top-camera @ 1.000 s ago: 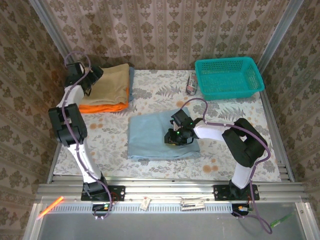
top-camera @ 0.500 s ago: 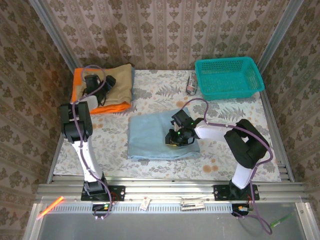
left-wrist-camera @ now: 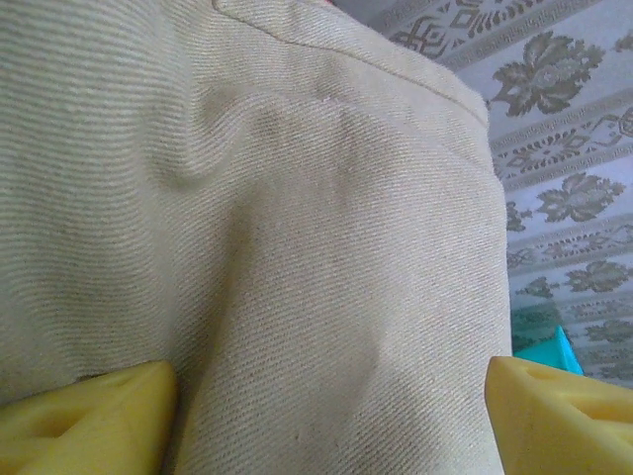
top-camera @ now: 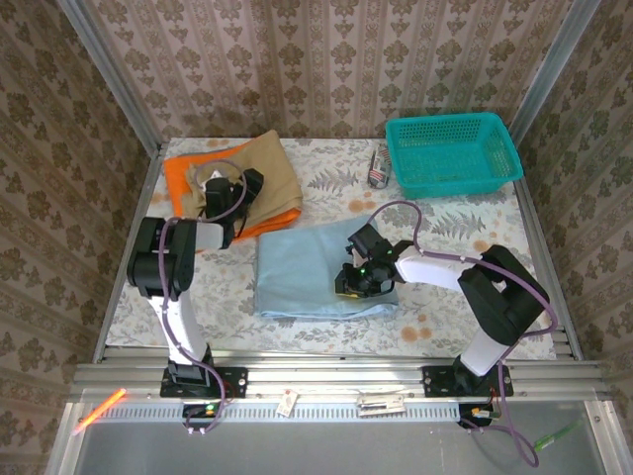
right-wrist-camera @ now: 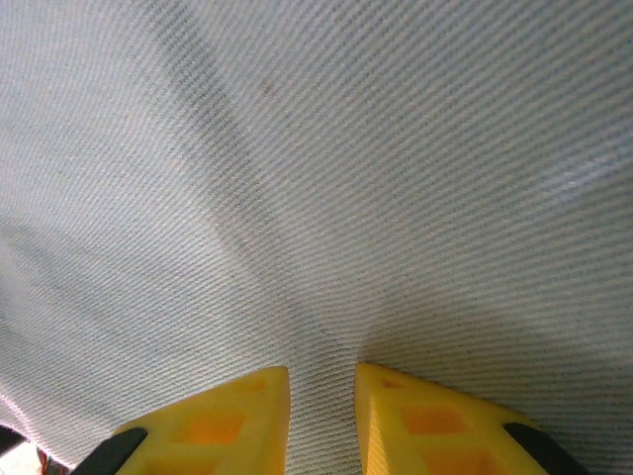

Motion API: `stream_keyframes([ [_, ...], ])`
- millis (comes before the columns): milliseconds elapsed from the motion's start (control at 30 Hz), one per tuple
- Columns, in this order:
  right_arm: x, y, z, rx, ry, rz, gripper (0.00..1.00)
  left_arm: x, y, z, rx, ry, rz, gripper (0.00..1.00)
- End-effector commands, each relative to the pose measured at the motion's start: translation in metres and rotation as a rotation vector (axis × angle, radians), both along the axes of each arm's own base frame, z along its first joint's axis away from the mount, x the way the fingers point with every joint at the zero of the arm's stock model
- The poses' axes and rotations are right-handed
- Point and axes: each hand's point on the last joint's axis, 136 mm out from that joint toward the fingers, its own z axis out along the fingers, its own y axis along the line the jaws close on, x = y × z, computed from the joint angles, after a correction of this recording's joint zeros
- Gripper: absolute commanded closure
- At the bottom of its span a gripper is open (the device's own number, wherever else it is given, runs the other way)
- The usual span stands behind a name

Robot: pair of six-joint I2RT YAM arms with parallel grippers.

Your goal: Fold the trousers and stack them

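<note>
The trousers [top-camera: 302, 269] lie folded into a pale blue rectangle at the middle of the table. My right gripper [top-camera: 358, 280] sits on their right part. In the right wrist view its yellow fingers [right-wrist-camera: 227, 421] stand close together, and the right gripper [right-wrist-camera: 321, 416] is part open over a narrow ridge of the trousers [right-wrist-camera: 326, 198]. My left gripper [top-camera: 247, 190] rests on the tan garment [top-camera: 272, 173], which lies on the orange garment [top-camera: 183, 176] at the back left. In the left wrist view the left gripper [left-wrist-camera: 331, 416] stands wide, open over a bulge of tan cloth [left-wrist-camera: 297, 247].
A teal basket [top-camera: 453, 153] stands at the back right, with a small striped object [top-camera: 377, 168] beside it. The floral table cover [top-camera: 445, 233] is ringed by wallpapered walls. The tan and orange stack touches the trousers' back left corner.
My left gripper moved right and toward the front, and the tan and orange stack slid and turned with it toward the trousers. The right gripper shifted slightly right and nearer with the cloth.
</note>
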Motion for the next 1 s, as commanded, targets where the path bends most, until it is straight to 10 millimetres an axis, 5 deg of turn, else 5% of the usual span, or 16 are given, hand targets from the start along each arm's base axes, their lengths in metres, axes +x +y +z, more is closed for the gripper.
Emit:
stream_keyframes([
  [0, -0.024, -0.007, -0.007, -0.036, 0.067, 0.034, 0.74, -0.072, -0.005, -0.088, -0.022, 0.378, -0.055, 0.16],
  [100, -0.024, -0.005, 0.001, -0.023, 0.053, 0.046, 0.73, -0.068, -0.001, -0.05, -0.021, 0.31, -0.104, 0.0],
  [300, -0.008, 0.001, 0.049, -0.004, -0.06, 0.098, 0.61, -0.062, 0.023, 0.048, 0.153, 0.172, -0.156, 0.0],
  [367, -0.002, -0.001, 0.069, -0.004, -0.107, 0.113, 0.53, -0.07, 0.02, 0.079, 0.245, 0.149, -0.203, 0.0],
  [467, 0.008, -0.019, 0.085, -0.049, -0.162, 0.094, 0.41, -0.1, 0.005, 0.094, 0.404, 0.184, -0.279, 0.0],
  [667, 0.032, -0.092, 0.089, -0.127, -0.199, -0.064, 0.22, -0.193, -0.018, 0.042, 0.493, 0.349, -0.443, 0.0],
  [767, 0.038, -0.119, 0.073, -0.155, -0.156, -0.127, 0.19, -0.235, -0.02, 0.011, 0.566, 0.43, -0.508, 0.0],
  [967, 0.04, -0.135, 0.032, -0.195, -0.059, -0.159, 0.18, -0.278, -0.023, -0.041, 0.544, 0.53, -0.598, 0.0],
])
